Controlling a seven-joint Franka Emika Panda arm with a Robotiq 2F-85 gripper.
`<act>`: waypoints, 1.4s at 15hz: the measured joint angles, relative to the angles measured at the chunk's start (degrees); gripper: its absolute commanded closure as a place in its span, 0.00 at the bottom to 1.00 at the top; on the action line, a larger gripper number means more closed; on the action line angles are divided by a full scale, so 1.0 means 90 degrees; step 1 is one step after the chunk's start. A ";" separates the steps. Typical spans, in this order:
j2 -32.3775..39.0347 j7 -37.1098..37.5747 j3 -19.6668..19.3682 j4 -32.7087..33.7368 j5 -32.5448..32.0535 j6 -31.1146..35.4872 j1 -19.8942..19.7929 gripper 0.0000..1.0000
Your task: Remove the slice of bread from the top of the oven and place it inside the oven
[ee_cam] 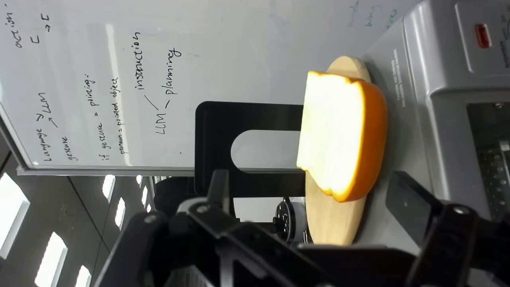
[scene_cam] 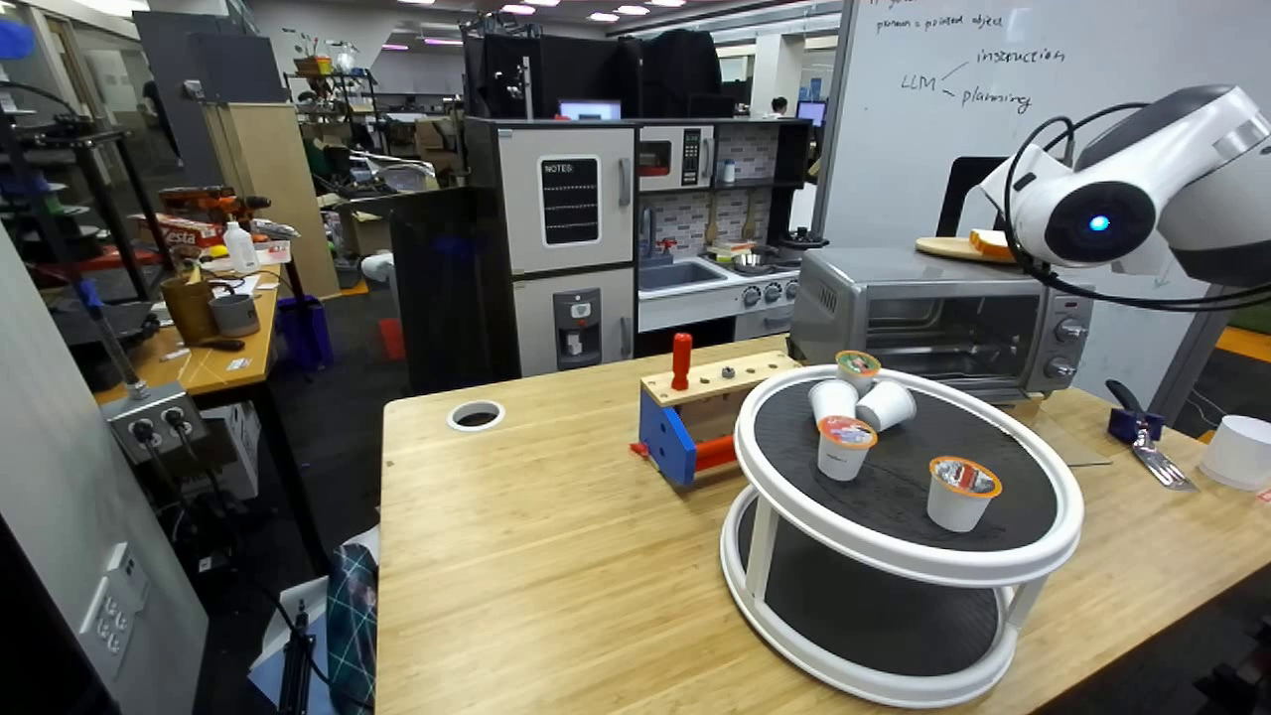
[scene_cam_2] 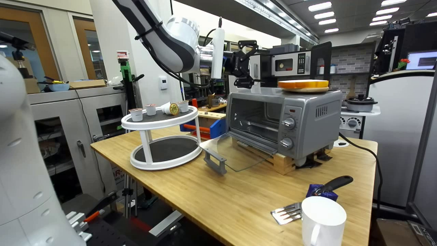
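The slice of bread (scene_cam_2: pixel 303 84) has an orange-brown crust and a pale face; it also shows in the wrist view (ee_cam: pixel 334 135) and in an exterior view (scene_cam: pixel 990 241). It lies flat on a round wooden board (scene_cam_2: pixel 305 90) on top of the silver-grey oven (scene_cam_2: pixel 312 119). The oven's glass door (scene_cam_2: pixel 239 153) is folded down open, and a rack shows inside. My gripper (scene_cam_2: pixel 256 64) is open and empty, above the oven's top at the bread's side, apart from it. In the wrist view, the fingers (ee_cam: pixel 314 199) stand wide either side of the bread's line. The arm hides the gripper in an exterior view.
A round white two-tier stand (scene_cam: pixel 909 563) with several small cups stands in front of the oven. A blue-and-red toy workbench (scene_cam: pixel 667 432) is beside it. A spatula (scene_cam_2: pixel 290 212) and a white mug (scene_cam_2: pixel 323 222) are on the table. A whiteboard (ee_cam: pixel 239 48) stands behind.
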 measured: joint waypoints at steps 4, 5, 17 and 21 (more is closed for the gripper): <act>0.0023 -0.0135 0.0222 0.0363 0.0794 -0.0131 0.0049 0.00; 0.0045 -0.0183 0.0264 0.0450 0.0984 -0.0175 0.0060 0.00; 0.0283 -0.0407 0.0445 0.0687 0.1841 -0.0555 0.0084 0.00; 0.0197 -0.0345 0.0452 0.0647 0.1637 -0.0555 0.0083 0.00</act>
